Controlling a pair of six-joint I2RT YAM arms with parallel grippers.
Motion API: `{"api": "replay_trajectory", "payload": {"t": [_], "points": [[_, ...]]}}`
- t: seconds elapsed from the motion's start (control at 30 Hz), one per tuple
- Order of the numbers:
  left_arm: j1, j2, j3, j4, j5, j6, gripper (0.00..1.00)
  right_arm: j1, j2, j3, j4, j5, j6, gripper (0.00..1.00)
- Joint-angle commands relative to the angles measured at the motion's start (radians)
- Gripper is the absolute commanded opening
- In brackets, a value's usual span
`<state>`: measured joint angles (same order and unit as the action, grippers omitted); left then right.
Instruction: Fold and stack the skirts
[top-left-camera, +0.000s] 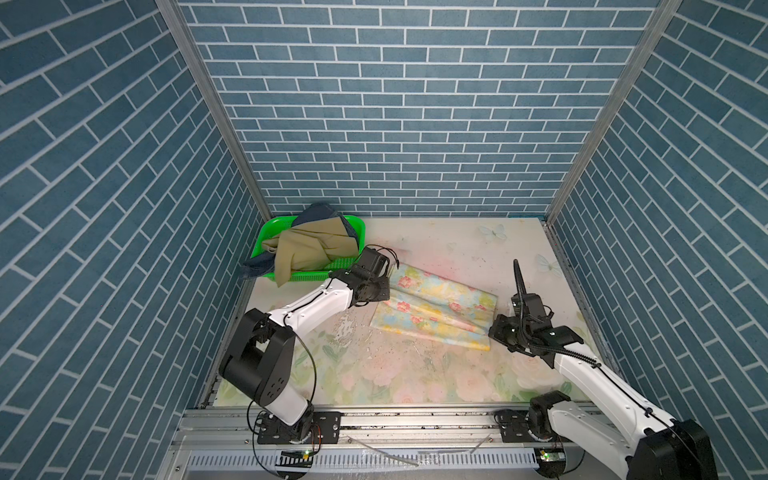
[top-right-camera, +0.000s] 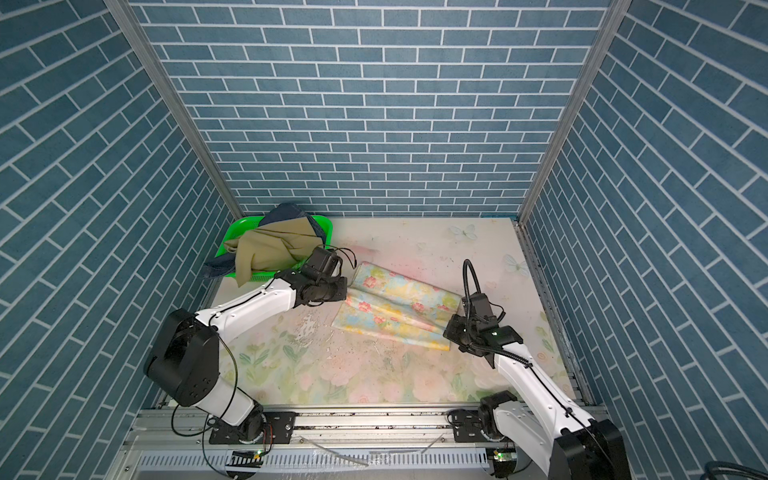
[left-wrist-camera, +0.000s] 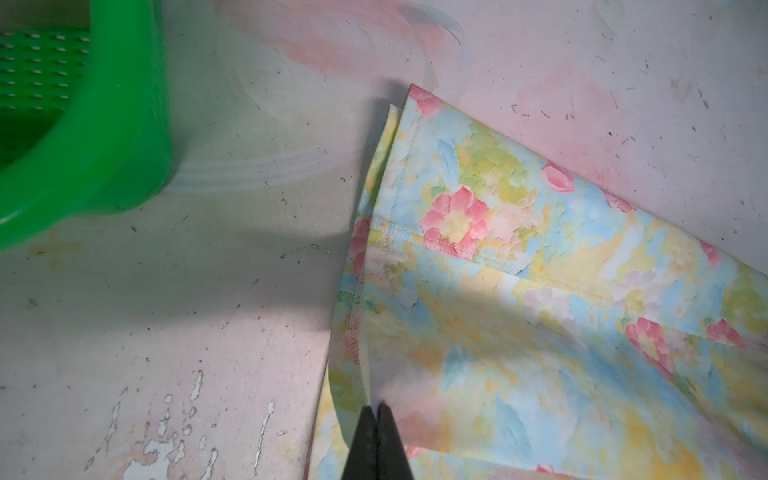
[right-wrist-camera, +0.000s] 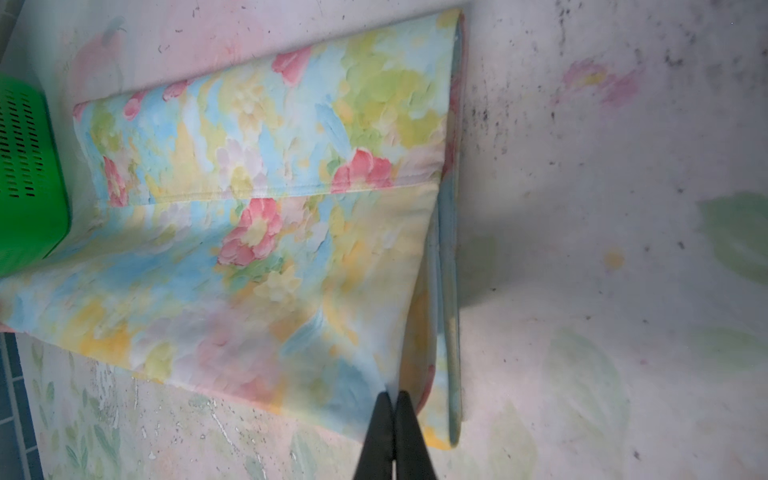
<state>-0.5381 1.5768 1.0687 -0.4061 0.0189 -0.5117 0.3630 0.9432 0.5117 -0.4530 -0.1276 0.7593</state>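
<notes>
Left gripper (left-wrist-camera: 376, 415), right gripper (right-wrist-camera: 394, 399) pinched onto opposite ends of pastel floral cloth skirt (top-left-camera: 436, 307), green perforated plastic basket (top-left-camera: 316, 277) holding olive-khaki skirt (top-left-camera: 307, 249) over dark denim skirt (top-left-camera: 320, 212), both spilling past rim, bare tabletop (top-left-camera: 415, 374) in front

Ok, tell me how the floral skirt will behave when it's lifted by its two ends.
Probably floppy: the floral skirt lies in soft folded layers, so its middle should sag. Likely light, as the thin cloth tents up at the jaws.

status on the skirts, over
Left gripper and right gripper shut on opposite ends of pastel yellow-blue floral skirt, partly folded on table. Olive-khaki skirt, dark blue denim skirt heaped in green perforated plastic basket. Nothing blocking.
</notes>
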Motion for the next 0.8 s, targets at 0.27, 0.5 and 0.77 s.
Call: {"api": "replay_trajectory", "payload": {"t": [0.27, 0.5, 0.77], "points": [[0.002, -0.049, -0.159, 0.058, 0.000, -0.023, 0.00, 0.087, -0.040, -0.030, -0.057, 0.070, 0.052, 0.00], [0.002, -0.044, -0.209, 0.088, 0.008, -0.033, 0.00, 0.088, -0.087, -0.087, -0.091, 0.081, 0.054, 0.00], [0.004, -0.043, -0.188, 0.054, -0.046, -0.022, 0.09, 0.088, -0.122, -0.065, -0.117, 0.063, 0.045, 0.36]]}}
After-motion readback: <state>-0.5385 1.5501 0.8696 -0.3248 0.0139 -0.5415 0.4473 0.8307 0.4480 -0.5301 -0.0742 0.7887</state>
